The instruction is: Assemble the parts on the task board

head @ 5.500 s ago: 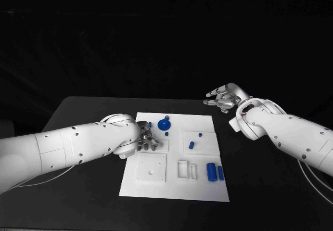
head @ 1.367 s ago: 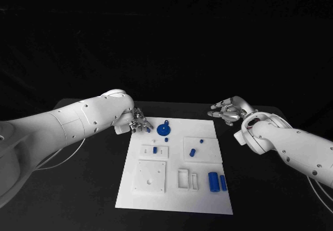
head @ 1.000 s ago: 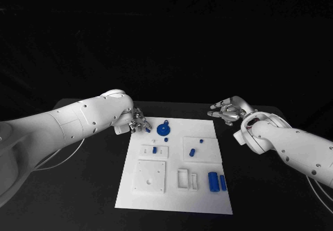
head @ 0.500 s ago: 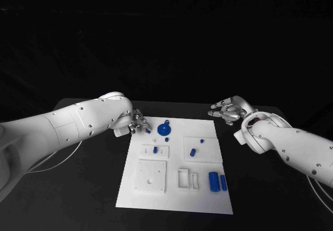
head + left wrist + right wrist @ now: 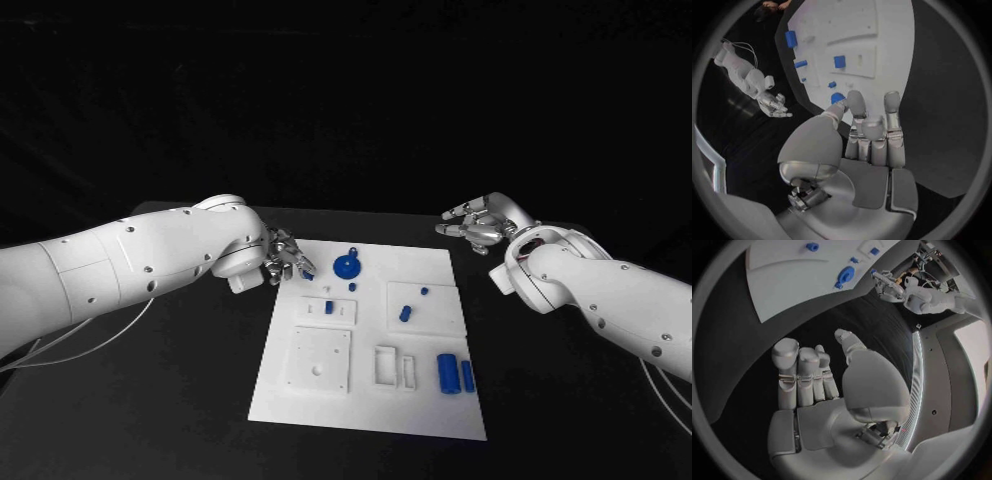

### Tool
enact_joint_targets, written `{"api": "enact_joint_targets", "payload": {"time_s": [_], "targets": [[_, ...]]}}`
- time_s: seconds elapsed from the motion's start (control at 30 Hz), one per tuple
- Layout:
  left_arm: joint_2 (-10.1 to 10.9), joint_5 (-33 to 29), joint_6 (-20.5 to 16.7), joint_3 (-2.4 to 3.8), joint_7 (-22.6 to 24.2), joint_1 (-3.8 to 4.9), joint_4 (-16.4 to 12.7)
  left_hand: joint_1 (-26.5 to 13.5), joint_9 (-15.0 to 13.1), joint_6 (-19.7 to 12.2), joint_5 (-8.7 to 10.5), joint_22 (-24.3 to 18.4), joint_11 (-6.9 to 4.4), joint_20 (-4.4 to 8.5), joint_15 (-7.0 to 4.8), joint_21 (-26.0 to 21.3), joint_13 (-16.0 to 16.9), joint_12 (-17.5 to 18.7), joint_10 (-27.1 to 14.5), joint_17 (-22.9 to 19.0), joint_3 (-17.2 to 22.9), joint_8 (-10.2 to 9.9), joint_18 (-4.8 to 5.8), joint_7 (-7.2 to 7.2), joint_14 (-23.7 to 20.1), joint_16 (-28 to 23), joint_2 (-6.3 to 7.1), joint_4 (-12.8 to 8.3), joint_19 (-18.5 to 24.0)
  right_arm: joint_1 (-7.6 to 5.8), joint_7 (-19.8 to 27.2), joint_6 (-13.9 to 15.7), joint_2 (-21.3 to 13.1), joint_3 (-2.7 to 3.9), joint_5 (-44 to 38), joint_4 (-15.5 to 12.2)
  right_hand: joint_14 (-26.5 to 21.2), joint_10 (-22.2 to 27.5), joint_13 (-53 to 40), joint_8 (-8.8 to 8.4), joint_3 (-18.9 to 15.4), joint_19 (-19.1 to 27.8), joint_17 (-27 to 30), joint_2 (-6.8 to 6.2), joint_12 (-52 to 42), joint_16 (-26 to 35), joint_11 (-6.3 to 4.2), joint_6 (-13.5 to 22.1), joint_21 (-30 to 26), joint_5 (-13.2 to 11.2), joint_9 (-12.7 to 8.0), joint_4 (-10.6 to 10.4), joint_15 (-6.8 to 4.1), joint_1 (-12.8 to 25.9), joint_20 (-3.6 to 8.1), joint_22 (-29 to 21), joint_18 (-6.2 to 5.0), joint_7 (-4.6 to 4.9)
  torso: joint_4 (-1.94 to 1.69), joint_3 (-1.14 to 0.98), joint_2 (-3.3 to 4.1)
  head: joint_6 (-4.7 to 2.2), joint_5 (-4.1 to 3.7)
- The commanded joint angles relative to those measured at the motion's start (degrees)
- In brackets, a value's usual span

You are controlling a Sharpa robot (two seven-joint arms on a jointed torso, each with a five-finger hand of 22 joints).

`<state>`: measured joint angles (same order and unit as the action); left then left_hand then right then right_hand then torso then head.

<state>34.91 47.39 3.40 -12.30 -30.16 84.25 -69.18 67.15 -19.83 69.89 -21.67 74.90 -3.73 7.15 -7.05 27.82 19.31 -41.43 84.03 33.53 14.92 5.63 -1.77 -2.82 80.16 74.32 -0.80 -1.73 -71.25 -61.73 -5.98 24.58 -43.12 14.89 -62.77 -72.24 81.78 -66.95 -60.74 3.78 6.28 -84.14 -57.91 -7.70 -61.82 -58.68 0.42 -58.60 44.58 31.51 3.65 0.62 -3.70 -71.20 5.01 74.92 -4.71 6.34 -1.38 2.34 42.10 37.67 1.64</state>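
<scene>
Both arms are clad in smooth, rounded white shells dotted with small dark screw heads, with thin seams between the sections. Pale cables trail from beneath each arm. The left hand [image 5: 283, 256] and right hand [image 5: 477, 220] are silver metal, with grey rounded fingertips [image 5: 873, 127], segmented fingers and a broad, bulbous thumb base.

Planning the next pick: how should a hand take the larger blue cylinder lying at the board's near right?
Probably from above, fingers pinching across the middle of the larger blue cylinder: it lies flat on the task board, long sides exposed, though a thinner blue cylinder crowds its right.
</scene>
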Motion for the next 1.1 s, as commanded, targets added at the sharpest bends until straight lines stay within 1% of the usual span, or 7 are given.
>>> {"api": "enact_joint_targets", "payload": {"time_s": [0.03, 0.2, 0.3, 0.43, 0.7, 0.97, 1.1], "targets": [[1.42, -0.33, -5.03, -0.17, -0.58, 0.17, -3.14, -0.03, -13.93, 6.32, -0.36, 1.17, -1.6, -0.08, -0.35, 0.12, 0.11, 0.17, 2.73, 0.28, 4.58, 0.1, -0.22, 4.36, 0.18, -0.05, 0.63, -4.17, -0.21, 0.1, 0.36, -0.1, -0.05, 0.03, 0.09, -0.15, -0.14, 0.36, 0.05, -0.23, -0.05, -2.51, 0.01, -0.09, 0.18, 0.21, 0.01, 0.34, -0.37, 0.18, -0.09, -0.31, 0.0, 0.47, -0.26, 5.35, -1.16, 0.07, -0.33, -0.05, -0.59, 0.39, 0.1], [3.47, 0.92, -7.55, -0.53, -0.6, 0.17, -7.18, -0.07, -16.07, 7.64, -1.16, 1.17, -1.94, -0.24, -0.53, 0.38, 0.32, -0.11, 2.74, 1.42, 4.64, 0.58, -0.48, 4.9, 0.71, 0.03, 1.3, -3.93, -0.43, 0.35, 0.38, -0.15, -0.18, 0.03, 0.08, -0.4, -0.15, 0.39, 0.06, -0.24, -0.04, -2.5, 0.02, -0.08, 0.2, 0.23, 0.01, 0.38, -0.42, 0.3, -0.1, -0.31, 0.0, 0.47, -0.26, 5.34, -1.16, 0.07, -0.45, -0.08, -0.85, 0.73, 0.09], [4.63, 2.68, -9.05, -1.15, -1.11, 0.15, -9.44, -0.13, -18.04, 7.9, -1.3, 1.18, -1.9, -0.45, -0.48, 0.59, 0.34, -0.38, 2.72, 1.93, 4.79, 0.45, -0.69, 5.03, 0.86, -0.1, 1.43, -3.8, -0.45, 0.55, 0.39, -0.17, -0.3, 0.03, 0.09, -0.61, -0.15, 0.41, 0.08, -0.23, -0.03, -2.5, 0.02, -0.08, 0.22, 0.23, 0.01, 0.35, -0.42, 0.41, -0.09, -0.29, 0.0, 0.47, -0.26, 5.34, -1.16, 0.07, -0.43, -0.15, -0.85, 0.74, 0.15], [5.23, 4.61, -10.53, -1.43, -1.75, 0.01, -10.88, -0.07, -18.36, 8.08, -1.46, 1.17, -1.69, -0.53, -0.47, 0.62, 0.4, -0.62, 2.75, 1.9, 4.88, 0.46, -0.8, 5.01, 0.87, -0.17, 1.39, -3.87, -0.44, 0.69, 0.41, -0.17, -0.39, 0.03, 0.19, -0.71, -0.15, 0.41, 0.09, -0.23, -0.03, -2.51, 0.01, -0.08, 0.23, 0.23, 0.02, 0.35, -0.42, 0.43, -0.09, -0.29, 0.0, 0.47, -0.26, 5.34, -1.16, 0.07, -0.47, -0.18, -0.82, 0.82, 0.27], [5.02, 7.39, -12.15, -1.59, -2.65, -1.17, -12.08, -0.32, -18.87, 8.42, -1.6, 1.2, -1.64, -0.85, -0.35, 0.82, 0.35, -1.12, 2.75, 2.62, 5.17, 0.45, -1.07, 5.08, 1.2, 0.16, 1.33, -3.91, -0.53, 0.82, 0.39, -0.21, -0.53, 0.03, 0.22, -1.1, -0.15, 0.4, 0.07, -0.23, -0.03, -2.52, 0.02, -0.09, 0.21, 0.23, 0.01, 0.35, -0.41, 0.55, -0.09, -0.29, 0.0, 0.52, -0.25, 5.34, -1.16, 0.07, -0.36, -0.1, -0.64, 0.79, 0.34], [4.35, 8.51, -11.55, -1.61, -3.31, -2.37, -12.42, -0.5, -19.04, 8.55, -1.57, 1.19, -1.63, -1.09, -0.31, 0.9, 0.21, -1.4, 2.75, 2.91, 5.21, 0.38, -1.26, 5.1, 1.25, 0.26, 1.3, -3.94, -0.48, 0.94, 0.32, -0.35, -0.72, 0.03, 0.23, -1.75, -0.15, 0.4, 0.07, -0.23, -0.03, -2.52, 0.02, -0.09, 0.21, 0.23, 0.01, 0.35, -0.41, 0.55, -0.09, -0.29, 0.0, 0.52, -0.25, 5.34, -1.16, 0.07, -0.45, -0.11, -0.67, 1.05, 0.16], [4.0, 8.99, -11.02, -1.61, -3.6, -2.96, -12.3, -0.67, -19.32, 8.65, -1.6, 1.19, -1.57, -1.47, -0.2, 1.07, -0.27, -1.7, 2.74, 3.02, 5.27, 0.16, -1.65, 5.09, 1.25, 0.24, 1.27, -4.14, -0.39, 0.98, 0.35, -0.32, -0.77, 0.03, 0.23, -1.93, -0.15, 0.4, 0.07, -0.23, -0.03, -2.52, 0.02, -0.09, 0.21, 0.23, 0.01, 0.35, -0.41, 0.55, -0.09, -0.29, 0.0, 0.52, -0.25, 5.34, -1.16, 0.07, -0.42, -0.08, -0.65, 1.22, 0.15]]}}
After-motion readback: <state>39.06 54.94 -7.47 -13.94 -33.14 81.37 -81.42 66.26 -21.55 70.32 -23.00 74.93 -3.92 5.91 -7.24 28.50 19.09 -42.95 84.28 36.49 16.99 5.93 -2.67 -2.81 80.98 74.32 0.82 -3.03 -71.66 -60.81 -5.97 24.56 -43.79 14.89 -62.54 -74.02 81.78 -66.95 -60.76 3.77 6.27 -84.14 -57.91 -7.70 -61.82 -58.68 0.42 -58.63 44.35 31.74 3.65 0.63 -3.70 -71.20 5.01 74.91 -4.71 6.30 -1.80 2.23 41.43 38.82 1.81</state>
